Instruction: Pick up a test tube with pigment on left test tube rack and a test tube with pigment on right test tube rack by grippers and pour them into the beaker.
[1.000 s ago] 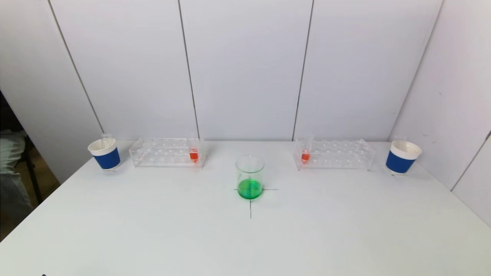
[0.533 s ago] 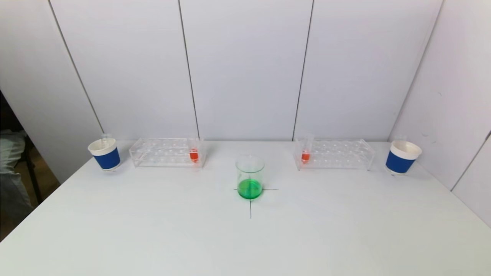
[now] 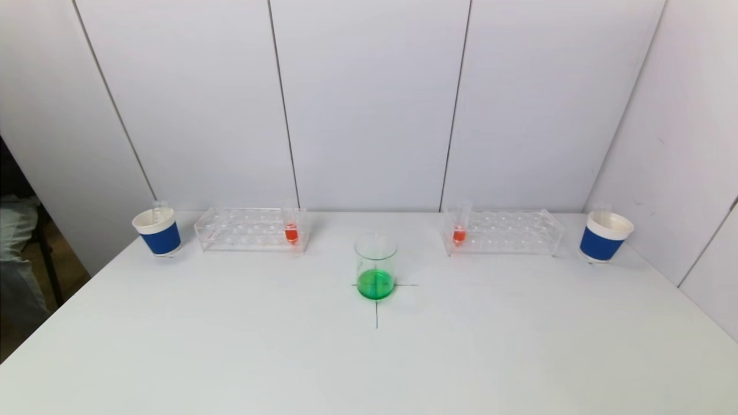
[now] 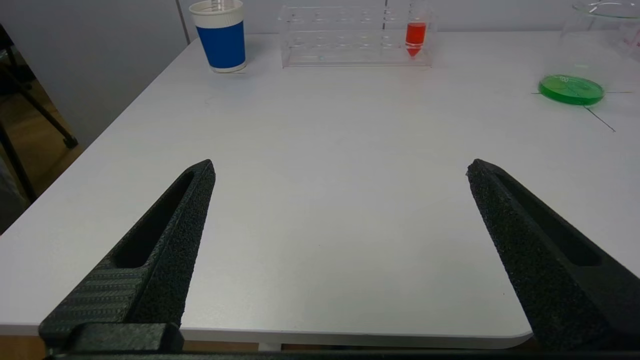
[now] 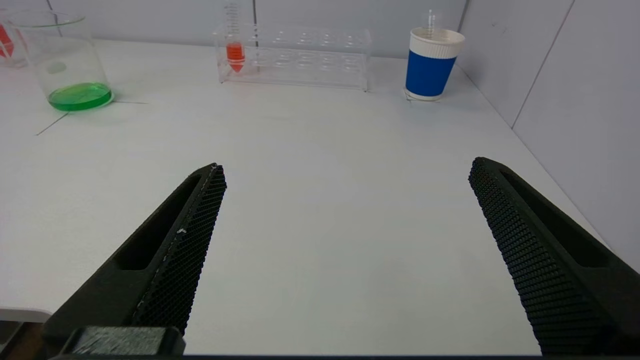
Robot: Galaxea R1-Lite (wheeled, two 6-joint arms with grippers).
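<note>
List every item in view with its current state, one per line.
Beaker: upright, green liquid at bottom.
Left rack tube: upright in rack, red pigment.
Right rack tube: upright in rack, red pigment.
Left cup: upright.
Right cup: upright.
Left tool: open, empty.
Right tool: open, empty.

"100" graduation mark faintly legible on beaker [image 4: 571, 89], no other text

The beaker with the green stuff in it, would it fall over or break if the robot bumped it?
The beaker looks like clear glass, so it is probably hard, smooth and breakable. It is wide for its height and the green liquid sits low, so a light bump would likely slide it rather than tip it. The open top could let liquid slosh out on a hard knock.
</note>
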